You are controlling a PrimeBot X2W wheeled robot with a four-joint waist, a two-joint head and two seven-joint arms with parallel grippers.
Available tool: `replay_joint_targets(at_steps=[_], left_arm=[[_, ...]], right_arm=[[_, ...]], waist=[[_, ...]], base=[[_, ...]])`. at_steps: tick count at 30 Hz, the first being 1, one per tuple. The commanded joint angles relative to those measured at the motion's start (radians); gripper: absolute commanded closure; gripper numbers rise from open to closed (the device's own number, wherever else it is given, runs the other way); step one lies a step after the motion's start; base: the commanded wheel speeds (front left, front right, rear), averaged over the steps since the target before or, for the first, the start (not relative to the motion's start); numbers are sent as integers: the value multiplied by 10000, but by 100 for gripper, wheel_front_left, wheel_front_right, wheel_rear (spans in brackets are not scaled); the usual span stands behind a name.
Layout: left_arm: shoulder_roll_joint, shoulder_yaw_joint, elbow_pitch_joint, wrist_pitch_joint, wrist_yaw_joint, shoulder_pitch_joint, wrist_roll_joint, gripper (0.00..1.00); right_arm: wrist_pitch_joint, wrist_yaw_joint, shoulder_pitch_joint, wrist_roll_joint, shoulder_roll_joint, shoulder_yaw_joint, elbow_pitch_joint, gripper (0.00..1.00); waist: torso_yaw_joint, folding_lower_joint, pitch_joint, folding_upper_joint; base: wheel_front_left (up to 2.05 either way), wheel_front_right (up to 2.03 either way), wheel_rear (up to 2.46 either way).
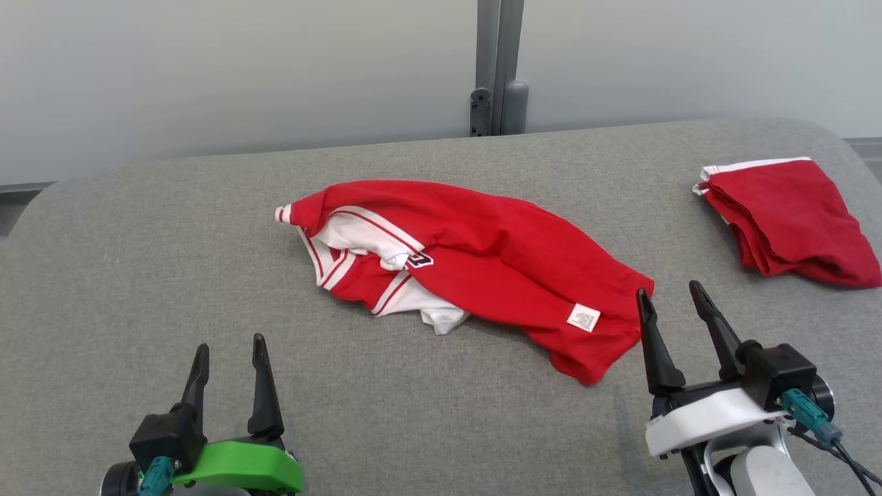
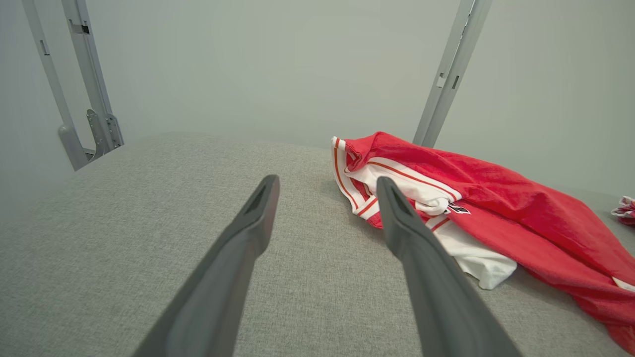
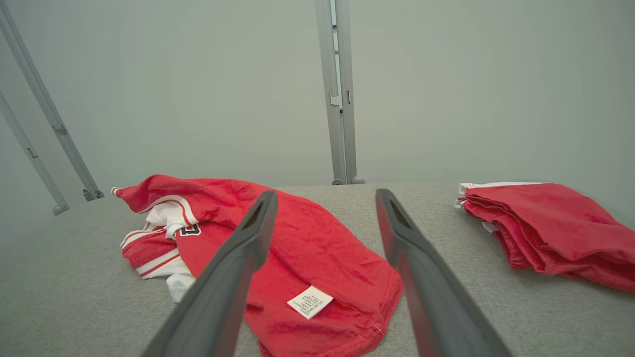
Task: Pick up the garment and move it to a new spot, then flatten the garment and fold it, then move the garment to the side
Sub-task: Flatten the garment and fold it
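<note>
— Lying crumpled at the middle of the grey fabric-covered table [image 1: 172, 262], the red-and-white garment [image 1: 482, 255] is showing its white striped lining toward 9 o'clock and a white care label [image 1: 583, 317] toward 4 o'clock. Is either pincer touching it?

— Neither. The right gripper [image 1: 668, 288] is hovering just beside the hem at 4 o'clock, its two dark fingers [image 1: 654, 348] standing wide apart and gripping nothing. The left gripper [image 1: 230, 343] is hanging well apart at 7 o'clock, likewise spread and empty.

— And farther out?

— A folded red stack [image 1: 792, 220] is sitting near the table's edge at 2 o'clock, well apart from the garment, with white trim showing at its far edge. A grey post [image 1: 497, 69] is rising behind the table at 12 o'clock, against a pale wall [image 1: 207, 69].
</note>
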Motion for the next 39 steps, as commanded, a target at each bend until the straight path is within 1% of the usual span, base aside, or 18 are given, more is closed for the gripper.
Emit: replay_joint_targets(at_steps=[1,12,15,18,24,27,29,34,39], left_arm=[[-48,61,2,0,-52,-5,153,0],[-211,314,30,0,-275,-79,324,0],[-233,274,170,0,-401,-158,362,0],[-211,116,486,56,-631,-570,333,0],[-231,-275,1669,620,-1121,-2101,200,0],[-275,-322,2449,827,-1226,-3002,82,0],[-159,-331,3030,861,-1188,-3627,243,0],[72,-35,4491,798,-1133,-4841,83,0],[422,215,5641,579,-1167,-5540,13,0]], right_arm=[[-45,1,-50,-16,-31,5,21,0],[-45,1,-125,-68,-29,-115,64,0],[-45,1,-164,-90,-29,-159,45,0],[-45,1,-254,-109,-29,-162,7,0],[-45,1,-539,-169,-31,-61,-73,0],[-45,1,-731,-196,-32,-29,-138,0],[-45,1,-887,-203,-29,7,-191,0],[-44,1,-1186,-133,-28,41,-307,0],[-39,1,-1290,-61,-26,-76,-396,0]], waist=[[-11,1,19,0],[-2,1,146,0],[29,1,229,0],[21,1,387,0],[-225,1,858,0],[-503,1,1170,0],[-748,1,1436,0],[-1381,1,2073,0],[-1847,1,2523,0]], base=[[0,0,0],[0,0,0],[0,0,0],[0,0,0],[0,0,0],[0,0,0],[0,0,0],[0,0,0],[0,0,0]])
